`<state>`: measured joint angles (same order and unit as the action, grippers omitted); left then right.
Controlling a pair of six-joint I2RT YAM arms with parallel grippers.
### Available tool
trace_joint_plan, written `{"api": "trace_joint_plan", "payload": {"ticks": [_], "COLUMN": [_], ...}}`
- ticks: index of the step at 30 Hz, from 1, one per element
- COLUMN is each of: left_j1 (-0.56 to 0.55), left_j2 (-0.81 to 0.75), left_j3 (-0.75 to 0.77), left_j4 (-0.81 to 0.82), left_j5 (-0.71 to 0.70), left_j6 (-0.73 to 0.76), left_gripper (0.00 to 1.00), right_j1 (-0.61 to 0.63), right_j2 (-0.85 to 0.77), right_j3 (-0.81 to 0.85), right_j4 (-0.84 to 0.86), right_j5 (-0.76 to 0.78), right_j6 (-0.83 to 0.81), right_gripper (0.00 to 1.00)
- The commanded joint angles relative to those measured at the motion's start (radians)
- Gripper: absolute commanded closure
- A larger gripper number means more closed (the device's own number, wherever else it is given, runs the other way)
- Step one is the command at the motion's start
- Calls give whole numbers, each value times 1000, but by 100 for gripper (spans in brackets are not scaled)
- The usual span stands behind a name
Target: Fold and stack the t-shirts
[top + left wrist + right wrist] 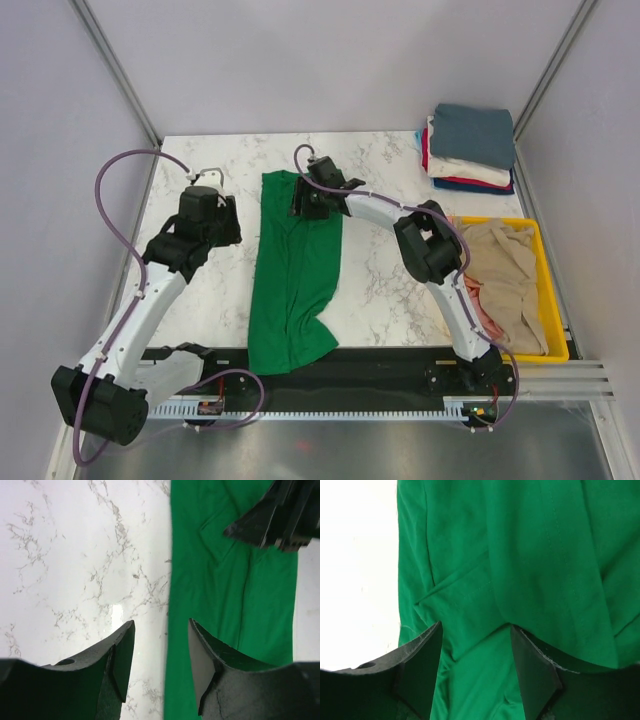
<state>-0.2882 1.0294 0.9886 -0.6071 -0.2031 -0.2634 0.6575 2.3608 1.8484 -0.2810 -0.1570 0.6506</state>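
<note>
A bright green t-shirt point(292, 270) lies on the marble table, folded lengthwise into a long strip; its near end hangs over the front edge. My left gripper point(230, 222) is open and empty high above the table, to the left of the shirt. In the left wrist view my left gripper point(161, 650) is well above the edge of the green shirt point(225, 595). My right gripper point(300, 203) is open over the shirt's far end. In the right wrist view my right gripper point(475, 650) hovers just above folded layers of the green shirt point(520, 555), holding nothing. The right gripper also shows in the left wrist view point(275, 520).
A stack of folded t-shirts point(470, 148), slate blue on top with white and red below, sits at the far right corner. A yellow bin point(545, 270) at the right holds a beige shirt point(505, 270) and a salmon pink one point(478, 300).
</note>
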Motion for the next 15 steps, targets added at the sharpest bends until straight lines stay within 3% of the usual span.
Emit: {"api": "trace_joint_plan", "payload": {"ticks": [1, 5, 9, 15], "left_j1": [0, 0, 0, 0], "left_j2": [11, 28, 12, 14], "left_j3": [12, 28, 18, 15], "left_j4": [26, 29, 30, 33], "left_j5": [-49, -24, -12, -7], "left_j6": [41, 46, 44, 47], "left_gripper": [47, 48, 48, 48], "right_j1": [-65, -99, -131, -142], "right_j2": [123, 277, 432, 388], "right_j3": [108, 361, 593, 532], "right_j4": [-53, -92, -70, 121], "right_j5": [147, 177, 111, -1], "right_j6": [-20, -109, -117, -131], "right_gripper": [34, 30, 27, 21]}}
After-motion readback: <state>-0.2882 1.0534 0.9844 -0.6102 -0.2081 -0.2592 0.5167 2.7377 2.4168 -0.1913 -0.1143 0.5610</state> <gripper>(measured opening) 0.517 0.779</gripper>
